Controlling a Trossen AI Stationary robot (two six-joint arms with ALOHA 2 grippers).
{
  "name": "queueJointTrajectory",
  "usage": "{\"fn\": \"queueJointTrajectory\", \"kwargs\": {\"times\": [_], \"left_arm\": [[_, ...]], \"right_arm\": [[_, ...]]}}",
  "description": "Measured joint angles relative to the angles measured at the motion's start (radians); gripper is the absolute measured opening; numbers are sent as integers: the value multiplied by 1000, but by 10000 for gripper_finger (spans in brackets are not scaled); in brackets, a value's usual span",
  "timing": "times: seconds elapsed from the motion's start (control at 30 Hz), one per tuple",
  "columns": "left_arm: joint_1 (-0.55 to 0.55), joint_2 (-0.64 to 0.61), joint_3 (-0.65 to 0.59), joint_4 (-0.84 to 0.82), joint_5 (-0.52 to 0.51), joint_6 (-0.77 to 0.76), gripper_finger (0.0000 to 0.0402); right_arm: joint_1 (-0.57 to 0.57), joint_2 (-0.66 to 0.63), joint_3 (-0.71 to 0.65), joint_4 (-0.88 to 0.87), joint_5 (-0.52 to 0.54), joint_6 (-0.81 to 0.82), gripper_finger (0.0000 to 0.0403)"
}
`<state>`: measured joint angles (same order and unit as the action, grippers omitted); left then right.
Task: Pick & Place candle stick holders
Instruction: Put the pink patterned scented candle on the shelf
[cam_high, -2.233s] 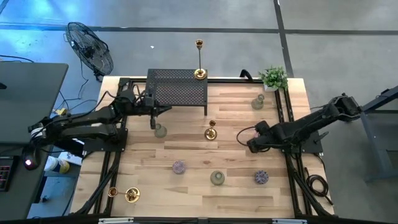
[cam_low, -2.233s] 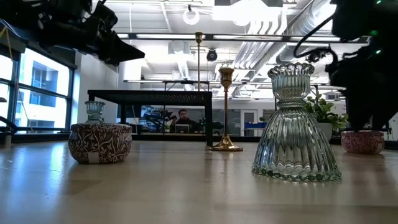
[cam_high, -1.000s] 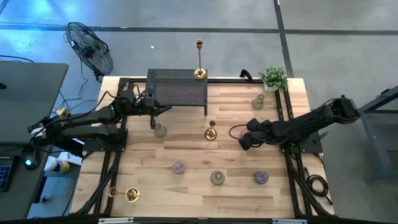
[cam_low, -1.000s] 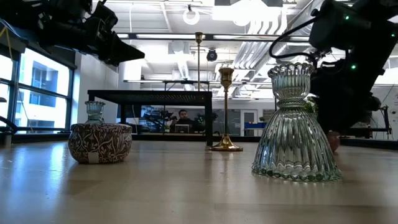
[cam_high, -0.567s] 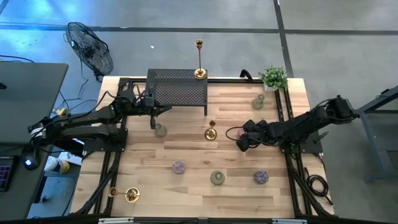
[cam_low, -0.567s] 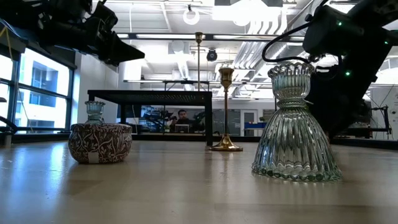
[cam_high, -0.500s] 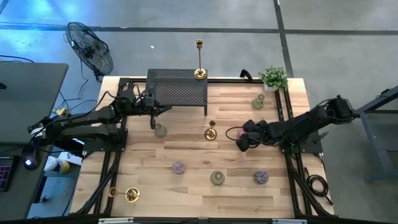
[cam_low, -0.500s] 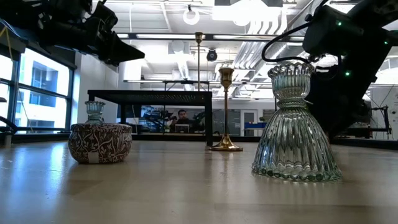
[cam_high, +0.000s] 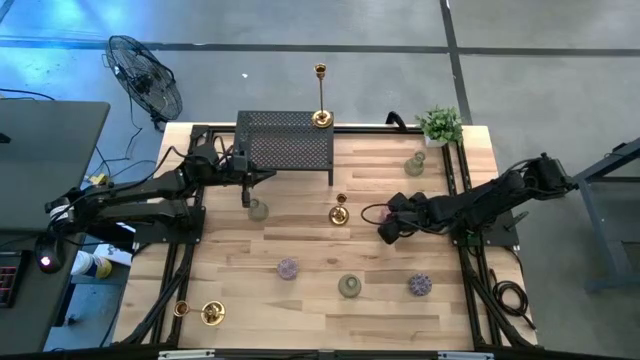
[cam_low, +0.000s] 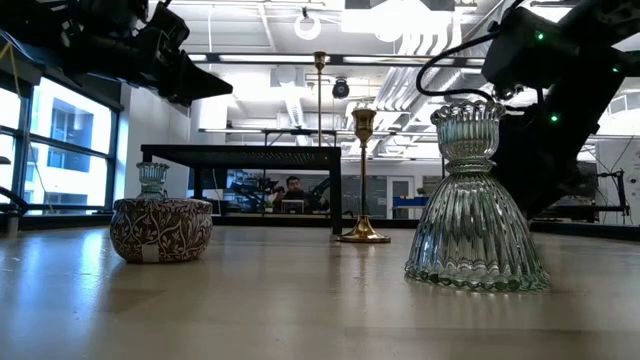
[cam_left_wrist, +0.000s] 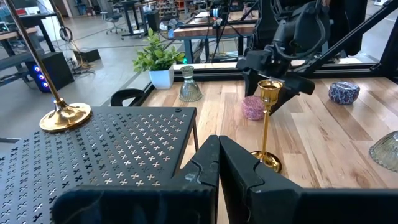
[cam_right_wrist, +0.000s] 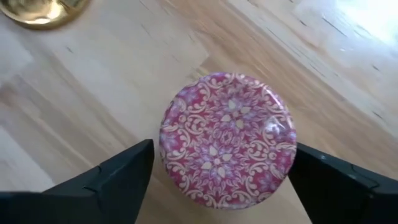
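My right gripper is open, one finger on either side of a pink patterned round holder that sits on the wood. From above, this gripper is just right of the upright gold candlestick at mid-table. The left wrist view shows the same pink holder behind that candlestick. Another gold candlestick stands on the black mesh rack. A third stands at the front left. My left gripper is shut and empty at the rack's front-left corner.
Glass holders stand near the left gripper, at the back right and at the front. Purple patterned holders flank the front one. A potted plant is at the back right corner.
My right gripper moved left toward the middle gold candlestick with the pink holder beneath it, and came down. The left arm has not moved.
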<state>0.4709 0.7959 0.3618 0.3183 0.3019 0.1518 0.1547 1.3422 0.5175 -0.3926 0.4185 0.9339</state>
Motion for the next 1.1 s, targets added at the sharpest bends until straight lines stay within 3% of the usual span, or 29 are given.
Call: {"fn": "queueJointTrajectory", "kwargs": {"times": [0.23, 0.67, 0.9, 1.1], "left_arm": [[0, 0, 0, 0, 0, 0, 0], [0, 0, 0, 0, 0, 0, 0], [0, 0, 0, -5, -4, -4, 0], [0, 0, 0, -11, -65, -41, 0]], "right_arm": [[0, 0, 1, 3, 18, -1, 291], [3, 0, 47, 2, -76, -50, 289], [3, 0, 214, -156, -104, -109, 289], [-15, 0, 467, -420, -31, -178, 289]]}}
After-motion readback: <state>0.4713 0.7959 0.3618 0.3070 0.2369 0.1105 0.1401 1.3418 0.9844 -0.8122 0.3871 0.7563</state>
